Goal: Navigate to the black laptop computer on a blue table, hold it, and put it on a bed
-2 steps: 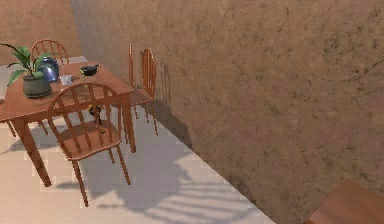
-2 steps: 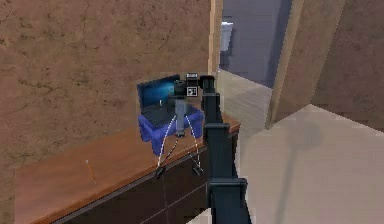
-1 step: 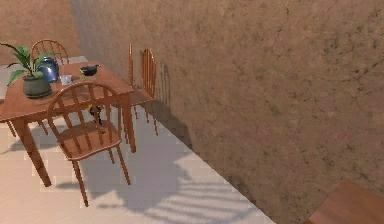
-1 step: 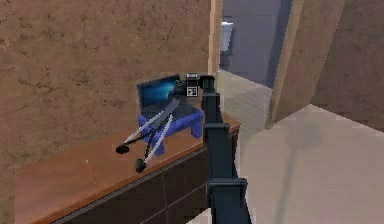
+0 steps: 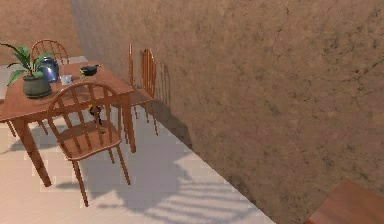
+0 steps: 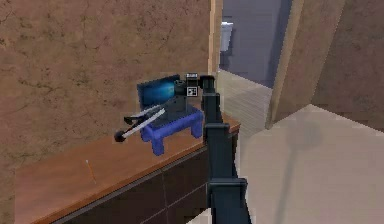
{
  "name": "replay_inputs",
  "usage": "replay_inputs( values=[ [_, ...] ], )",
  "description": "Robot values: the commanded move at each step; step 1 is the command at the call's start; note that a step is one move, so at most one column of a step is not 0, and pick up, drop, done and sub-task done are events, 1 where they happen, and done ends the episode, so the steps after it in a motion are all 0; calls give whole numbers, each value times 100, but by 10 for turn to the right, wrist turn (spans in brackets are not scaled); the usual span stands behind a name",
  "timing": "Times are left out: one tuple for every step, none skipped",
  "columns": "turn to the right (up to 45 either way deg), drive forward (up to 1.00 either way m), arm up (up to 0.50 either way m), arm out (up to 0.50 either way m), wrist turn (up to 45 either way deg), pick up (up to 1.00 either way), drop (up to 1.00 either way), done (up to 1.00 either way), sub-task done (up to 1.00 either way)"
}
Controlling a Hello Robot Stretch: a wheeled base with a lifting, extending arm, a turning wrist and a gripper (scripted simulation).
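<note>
Gripper (image 6: 126, 132) is out at the end of the arm (image 6: 222, 150), fingers angled low beside the black laptop (image 6: 155, 93). Whether it holds anything, I can't tell. The laptop stands screen-up on the blue table (image 6: 183, 127), on top of a long wooden-topped cabinet (image 6: 90, 170). I'd call this the grasp step; next comes a secure hold and a clean lift, then the drive to a bed. The arm side view's far right offers a doorway (image 6: 245, 45). The forward view adds a dining table (image 5: 20, 100), potted plant (image 5: 33, 70) and chairs (image 5: 88, 125).
</note>
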Motion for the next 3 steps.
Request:
replay_inputs(
  values=[
    [0, 0, 0, 0, 420, 0, 0, 0, 0],
    [0, 0, -30, 0, 0, 0, 0, 0, 0],
    [0, 0, 0, 0, 0, 100, 0, 0, 0]
  ],
)
